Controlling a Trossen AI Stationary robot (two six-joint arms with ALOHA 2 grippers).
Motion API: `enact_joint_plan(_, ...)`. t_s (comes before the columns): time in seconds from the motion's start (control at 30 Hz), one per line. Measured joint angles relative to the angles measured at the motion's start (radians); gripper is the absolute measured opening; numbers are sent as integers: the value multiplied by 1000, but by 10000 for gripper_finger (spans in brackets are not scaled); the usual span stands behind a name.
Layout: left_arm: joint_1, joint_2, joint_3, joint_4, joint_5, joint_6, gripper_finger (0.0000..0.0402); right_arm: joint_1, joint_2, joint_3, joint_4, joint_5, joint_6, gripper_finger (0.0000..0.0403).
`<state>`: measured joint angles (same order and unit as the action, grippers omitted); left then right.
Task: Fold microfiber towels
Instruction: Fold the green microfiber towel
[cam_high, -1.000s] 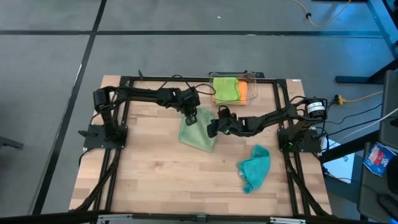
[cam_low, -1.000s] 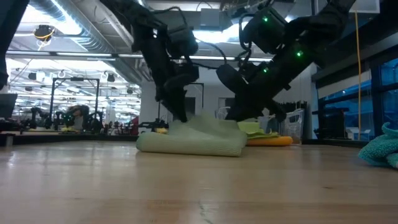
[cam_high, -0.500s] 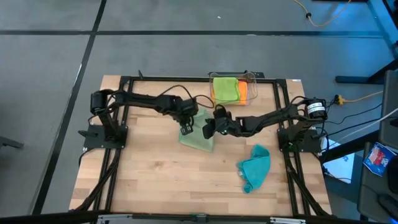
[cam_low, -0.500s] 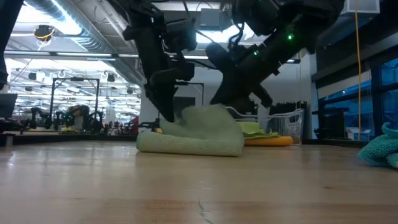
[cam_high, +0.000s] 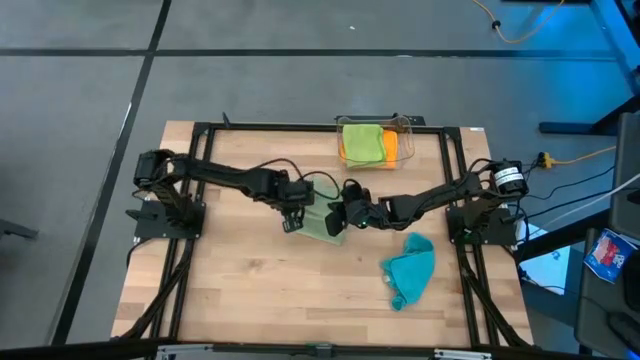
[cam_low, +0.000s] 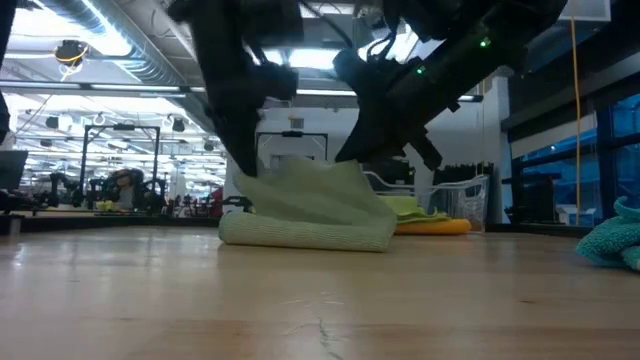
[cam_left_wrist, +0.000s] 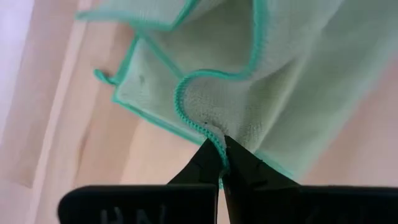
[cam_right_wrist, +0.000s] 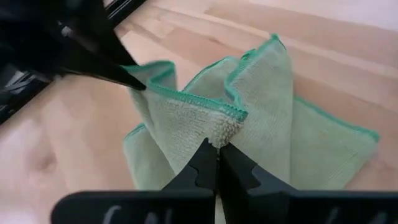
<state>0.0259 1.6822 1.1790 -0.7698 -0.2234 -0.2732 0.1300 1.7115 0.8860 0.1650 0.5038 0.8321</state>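
the left gripper (cam_high: 292, 222) and the right gripper (cam_high: 337, 217) are both clamped on the teal-stitched edge of the pale sage green towel (cam_high: 322, 219) near the middle of the tabletop (cam_high: 250, 290), holding that edge raised while the rest lies folded on the wood. the teal towel (cam_high: 408, 269) lies crumpled nearer the right arm. the lime green towel (cam_high: 362, 142) rests on the orange towel (cam_high: 391, 148) in the clear bin (cam_high: 408, 126).

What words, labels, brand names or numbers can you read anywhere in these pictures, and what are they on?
None can be read.
The blue-and-red item on the dark raised surface beside the table may carry print, but it is too small to read.
The sage green towel, teal towel and clear bin show no lettering.
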Motion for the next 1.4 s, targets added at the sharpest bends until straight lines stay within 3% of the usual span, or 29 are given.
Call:
enact_joint_plan(0.27,-123,-114,0,-21,-6,-117,0,71,0,1,61,0,1,5)
enact_joint_plan(0.83,-354,-118,0,-25,-41,-276,0,202,0,1,109,21,28,5)
enact_joint_plan(1.03,-344,-118,0,-27,-152,-270,0,202,0,1,108,92,23,5)
enact_joint_plan(1.4,-185,-118,0,-31,-214,-102,0,95,0,1,82,144,-82,5)
